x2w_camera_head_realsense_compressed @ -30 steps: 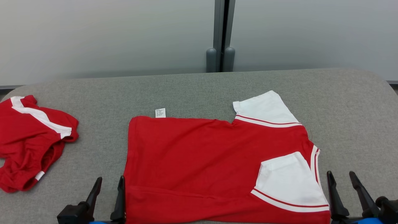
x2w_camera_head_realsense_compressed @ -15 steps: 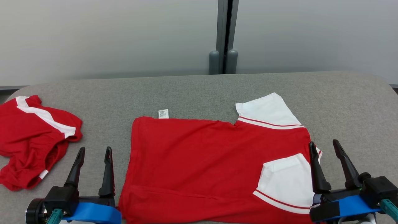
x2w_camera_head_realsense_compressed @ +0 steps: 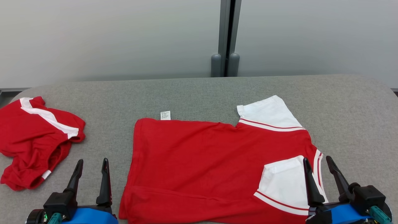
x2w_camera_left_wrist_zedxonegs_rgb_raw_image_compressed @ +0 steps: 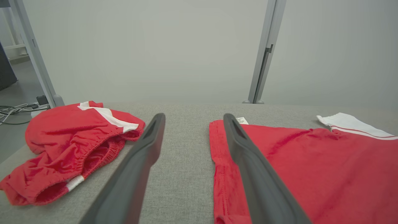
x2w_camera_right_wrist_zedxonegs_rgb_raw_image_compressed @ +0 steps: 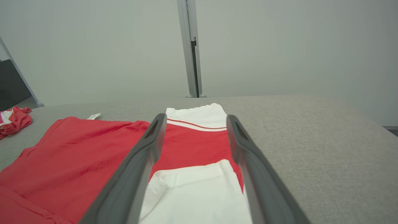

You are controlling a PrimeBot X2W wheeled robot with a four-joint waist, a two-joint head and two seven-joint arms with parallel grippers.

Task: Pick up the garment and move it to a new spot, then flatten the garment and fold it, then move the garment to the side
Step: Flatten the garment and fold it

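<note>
The red T-shirt (x2w_camera_head_realsense_compressed: 202, 161) lay flat at the grey table's (x2w_camera_head_realsense_compressed: 192, 93) near middle, reaching toward its front edge; bare table stretched beyond and rightward; crumpled red shorts (x2w_camera_head_realsense_compressed: 34, 143) sat well apart at the left edge; the left gripper (x2w_camera_head_realsense_compressed: 93, 160) stood wide and empty beside the hem; the right gripper (x2w_camera_head_realsense_compressed: 317, 158), wide and empty, straddled the near white sleeve (x2w_camera_head_realsense_compressed: 286, 180).

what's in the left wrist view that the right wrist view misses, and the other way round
Left wrist view, not the right: floor cables and the crumpled red garment in full, elastic waistband included. Right wrist view, not the left: the near white sleeve folded onto the red shirt. Both: the shirt, its far white sleeve, the care label, the grey table and the wall post.
</note>
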